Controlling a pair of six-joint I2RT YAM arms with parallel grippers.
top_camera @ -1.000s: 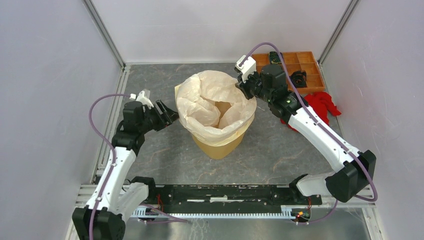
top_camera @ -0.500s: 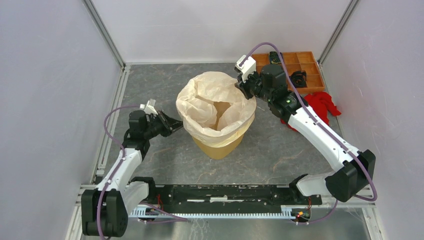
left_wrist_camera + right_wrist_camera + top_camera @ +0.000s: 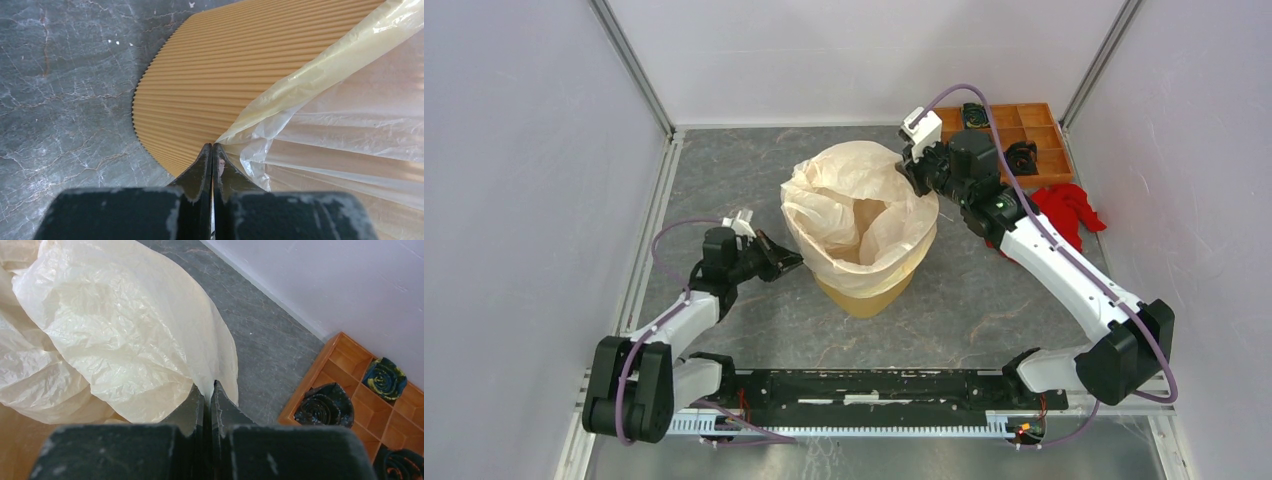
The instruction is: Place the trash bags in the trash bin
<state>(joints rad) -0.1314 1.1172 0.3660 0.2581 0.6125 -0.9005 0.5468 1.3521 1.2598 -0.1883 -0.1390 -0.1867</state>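
The left end effector (image 3: pixel 212 148) and right end effector (image 3: pixel 210 386) each pinch the bag (image 3: pixel 839 185) tight. Between them, it sits in the bin (image 3: pixel 864 297); I think the edge needs folding over.

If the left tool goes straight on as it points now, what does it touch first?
Probably the ribbed wall of the orange-yellow plastic bin, right ahead of the left tool, which pinches the edge of the thin cream-white plastic bag; depth is unclear.

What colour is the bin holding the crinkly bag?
The ribbed plastic trash bin is orange-yellow, seen best in the left wrist view.
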